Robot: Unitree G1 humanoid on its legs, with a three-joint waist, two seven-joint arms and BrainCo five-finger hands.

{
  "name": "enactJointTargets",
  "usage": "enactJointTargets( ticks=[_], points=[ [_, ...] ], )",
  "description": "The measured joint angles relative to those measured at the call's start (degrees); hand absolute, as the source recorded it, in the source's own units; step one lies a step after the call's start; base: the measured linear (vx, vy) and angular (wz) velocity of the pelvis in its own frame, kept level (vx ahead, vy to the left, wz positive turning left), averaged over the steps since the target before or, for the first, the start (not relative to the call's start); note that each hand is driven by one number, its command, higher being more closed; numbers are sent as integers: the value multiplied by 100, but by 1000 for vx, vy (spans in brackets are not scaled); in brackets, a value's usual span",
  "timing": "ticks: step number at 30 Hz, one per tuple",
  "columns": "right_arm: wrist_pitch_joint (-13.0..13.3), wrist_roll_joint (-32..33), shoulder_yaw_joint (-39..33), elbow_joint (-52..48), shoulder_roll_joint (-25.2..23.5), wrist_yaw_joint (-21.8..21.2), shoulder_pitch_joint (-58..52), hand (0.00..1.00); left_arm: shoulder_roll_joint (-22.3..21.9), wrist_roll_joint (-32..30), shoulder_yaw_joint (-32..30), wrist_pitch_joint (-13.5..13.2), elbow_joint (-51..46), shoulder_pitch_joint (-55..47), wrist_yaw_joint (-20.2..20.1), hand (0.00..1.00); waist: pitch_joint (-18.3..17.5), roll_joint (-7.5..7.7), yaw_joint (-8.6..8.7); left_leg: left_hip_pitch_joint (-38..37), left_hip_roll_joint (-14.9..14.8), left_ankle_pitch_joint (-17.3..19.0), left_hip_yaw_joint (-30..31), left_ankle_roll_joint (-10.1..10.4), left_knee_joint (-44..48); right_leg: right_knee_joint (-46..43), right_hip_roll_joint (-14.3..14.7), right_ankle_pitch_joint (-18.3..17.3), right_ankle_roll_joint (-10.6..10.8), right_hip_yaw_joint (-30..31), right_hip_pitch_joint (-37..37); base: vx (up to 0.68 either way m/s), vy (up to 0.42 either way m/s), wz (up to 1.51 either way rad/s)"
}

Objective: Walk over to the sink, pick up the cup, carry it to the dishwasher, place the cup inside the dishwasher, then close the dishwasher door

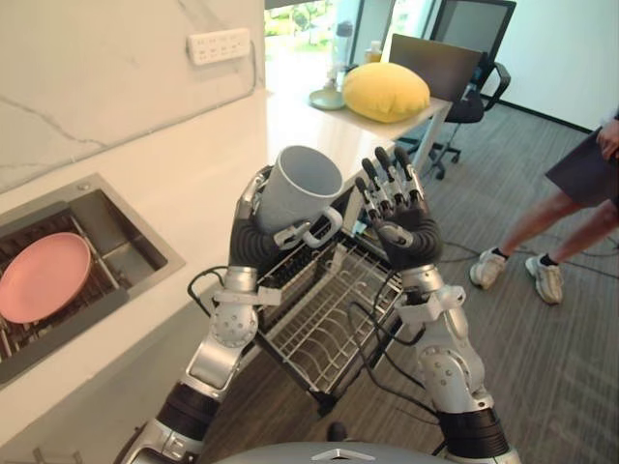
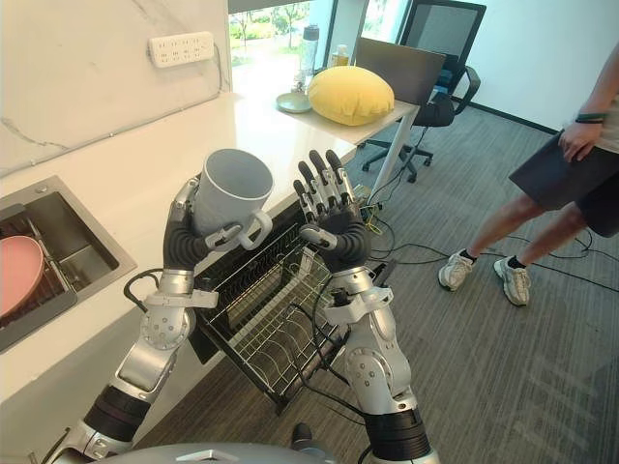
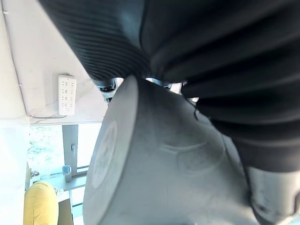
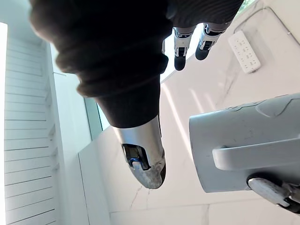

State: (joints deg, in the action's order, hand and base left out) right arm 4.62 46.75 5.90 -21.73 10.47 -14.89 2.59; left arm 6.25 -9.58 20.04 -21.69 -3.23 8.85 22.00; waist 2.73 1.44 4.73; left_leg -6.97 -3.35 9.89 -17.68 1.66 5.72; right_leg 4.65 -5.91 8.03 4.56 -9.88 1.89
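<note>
Two hands up side by side in the left eye view, above the pulled-out dishwasher rack (image 1: 314, 319). Grey cup (image 1: 295, 188) gripped in the left hand (image 1: 253, 240), fingers and thumb curled about its body, mouth tipped up and away, handle turned toward the right hand (image 1: 401, 220). That one upright, fingers straight and slightly spread, holding nothing, just beside the cup. Off to the left, white counter (image 1: 184, 184) with the sink (image 1: 155, 237) set in it and a pink plate (image 1: 44, 275) lying inside. Farther along, a yellow cushion (image 1: 385, 92). At the right, a person's legs (image 1: 537, 222) on the carpet.

Same arrangement in the right eye view: cup held high in front of the counter edge, over the rack, open hand next to it.

In the left wrist view, dark ribbed cover (image 3: 187, 42) pressed over the cup's grey side, with a power strip (image 3: 66, 94) on the marble wall beyond.

In the right wrist view, thumb (image 4: 143, 159) straight and dark-tipped fingers (image 4: 179, 51) extended, nothing between them. Cup and its handle off to one side, clear of the thumb.
</note>
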Motion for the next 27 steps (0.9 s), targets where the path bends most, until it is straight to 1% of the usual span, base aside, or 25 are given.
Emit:
enactJointTargets(
  ticks=[1,4,8,12,16,21,24,27],
  points=[
    [-24,-1,5,1,11,0,0,0,0,-70,1,0,0,0,20,100,0,0,-1,0,0,-1,0,-2,0,0,0,0,0,0,0,0,0,0],
    [-202,-21,3,1,142,2,2,0,-1,-398,11,14,0,16,64,100,0,0,5,0,-1,-7,1,2,-1,0,1,0,0,-1,-2,0,0,0],
    [-366,-116,11,1,162,7,5,0,0,-686,32,33,0,59,137,100,0,-1,16,-4,-1,-22,4,6,5,0,4,0,0,-4,-7,0,0,0],
    [-391,-131,30,1,162,12,49,0,12,-886,42,46,0,64,154,100,-1,0,16,-4,0,-22,5,6,7,0,4,0,0,-5,-7,0,0,0],
    [-505,-174,83,2,163,16,111,0,59,-1095,129,88,0,69,161,100,-2,1,12,-2,-1,-22,6,6,8,0,4,0,-1,-5,-9,0,0,0],
    [-516,-174,239,2,207,52,120,0,62,-1233,288,137,0,69,166,100,-3,3,17,-2,0,-22,6,6,8,0,3,1,-1,-6,-10,0,0,0],
    [-609,-174,322,3,224,55,130,0,63,-1325,331,140,0,75,170,100,-4,2,15,-1,-1,-23,6,5,10,0,4,2,-1,-5,-11,0,0,0],
    [-611,-173,359,3,231,62,168,0,65,-1341,389,146,0,74,199,100,-9,6,13,0,-1,-24,6,3,10,1,3,4,-2,-5,-11,0,0,0]
  ],
)
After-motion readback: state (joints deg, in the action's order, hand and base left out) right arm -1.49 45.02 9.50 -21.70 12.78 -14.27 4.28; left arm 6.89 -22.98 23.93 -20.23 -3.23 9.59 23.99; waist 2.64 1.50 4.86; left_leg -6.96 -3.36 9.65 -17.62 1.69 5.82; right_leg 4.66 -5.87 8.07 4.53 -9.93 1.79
